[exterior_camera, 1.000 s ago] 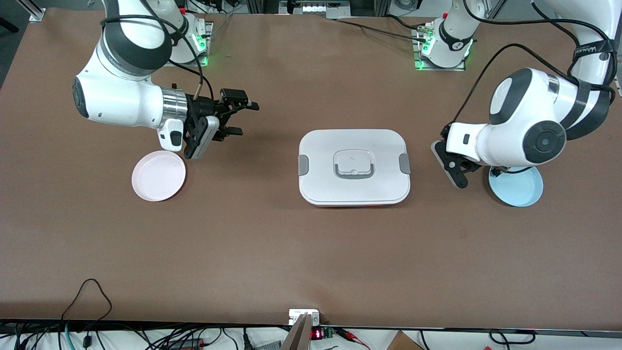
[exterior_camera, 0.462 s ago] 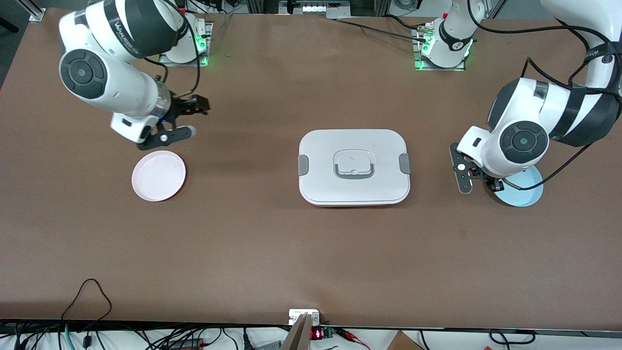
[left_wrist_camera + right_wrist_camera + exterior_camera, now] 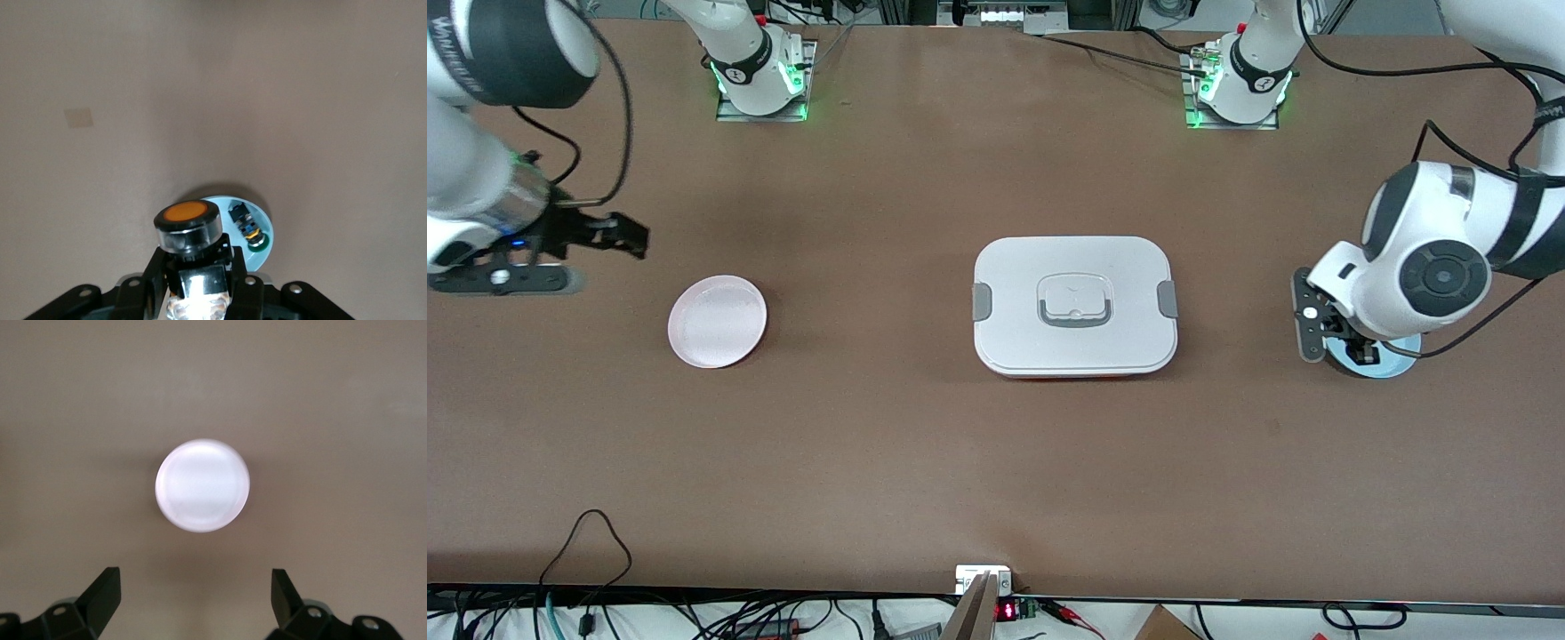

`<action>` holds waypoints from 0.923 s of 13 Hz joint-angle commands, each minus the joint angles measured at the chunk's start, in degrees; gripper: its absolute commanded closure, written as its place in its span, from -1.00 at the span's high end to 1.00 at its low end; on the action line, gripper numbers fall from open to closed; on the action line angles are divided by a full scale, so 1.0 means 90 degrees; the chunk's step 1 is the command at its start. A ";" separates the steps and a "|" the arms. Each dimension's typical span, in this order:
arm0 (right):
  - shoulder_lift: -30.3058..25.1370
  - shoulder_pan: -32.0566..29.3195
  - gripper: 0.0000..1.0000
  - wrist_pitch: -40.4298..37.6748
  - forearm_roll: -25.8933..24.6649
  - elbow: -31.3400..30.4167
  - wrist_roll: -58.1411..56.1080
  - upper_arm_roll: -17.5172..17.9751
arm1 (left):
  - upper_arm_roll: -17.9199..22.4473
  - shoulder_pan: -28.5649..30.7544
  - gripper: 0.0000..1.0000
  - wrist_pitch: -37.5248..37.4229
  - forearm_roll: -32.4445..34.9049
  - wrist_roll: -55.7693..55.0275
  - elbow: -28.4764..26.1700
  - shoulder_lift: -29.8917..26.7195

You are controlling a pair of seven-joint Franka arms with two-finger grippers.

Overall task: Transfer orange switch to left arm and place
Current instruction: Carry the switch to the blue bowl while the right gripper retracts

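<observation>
The orange switch [image 3: 187,227] was a short black cylinder with a flat, glossy orange cap ringed by a dark rim, held upright between the clenched fingers of the left gripper [image 3: 193,267], raised well above the pale blue dish [image 3: 1392,363] at the left arm's end of the table. In the front view the switch itself was hidden under the left arm's rounded white and black wrist, and only a sliver of the dish showed. On that dish lay a second small switch [image 3: 247,230], dark-bodied with blue and yellow parts and a green round tip, on its side. Toward the middle of the table sat the box [image 3: 1074,305], a wide white plastic container with rounded corners, grey clips at its two short ends and a recessed grey handle in its smooth lid; a broad strip of bare brown tabletop [image 3: 996,462] lay between it and the dish, and more lay open on the side nearer the front camera. Toward the right arm's end lay a round pink plate [image 3: 718,321], shallow and matte, well apart from the box. The right gripper [image 3: 618,236] hung over the bare table near that plate, close to the table's edge, its black fingers [image 3: 103,595] spread wide and holding nothing. The tabletop looked matte and even, its edge nearest the front camera lined with loose cables [image 3: 587,551].
</observation>
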 commanded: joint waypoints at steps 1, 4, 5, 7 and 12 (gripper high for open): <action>-0.0169 -0.0195 1.00 0.0002 -0.0074 -0.0043 0.0059 0.0100 | -0.0045 0.0520 -0.56 0.0405 0.0193 0.0536 0.0024 0.0334; -0.0754 -0.0313 1.00 0.0575 0.0227 -0.1076 -0.0039 0.0091 | -0.0035 0.1145 -0.53 0.1038 0.0369 0.0993 0.0014 0.0928; -0.0843 -0.0342 1.00 0.0878 0.0248 -0.1360 -0.0029 0.0091 | -0.0035 0.1378 -0.53 0.1409 0.0369 0.1198 0.0014 0.1192; -0.0824 -0.0411 1.00 0.0881 0.0238 -0.1140 -0.0058 0.0081 | -0.0035 0.1643 -0.53 0.1675 0.0369 0.1405 0.0014 0.1593; -0.0805 -0.0411 1.00 -0.0155 0.0267 -0.0601 -0.0068 0.0100 | -0.0026 0.1897 -0.50 0.1725 0.0369 0.1415 -0.0434 0.1644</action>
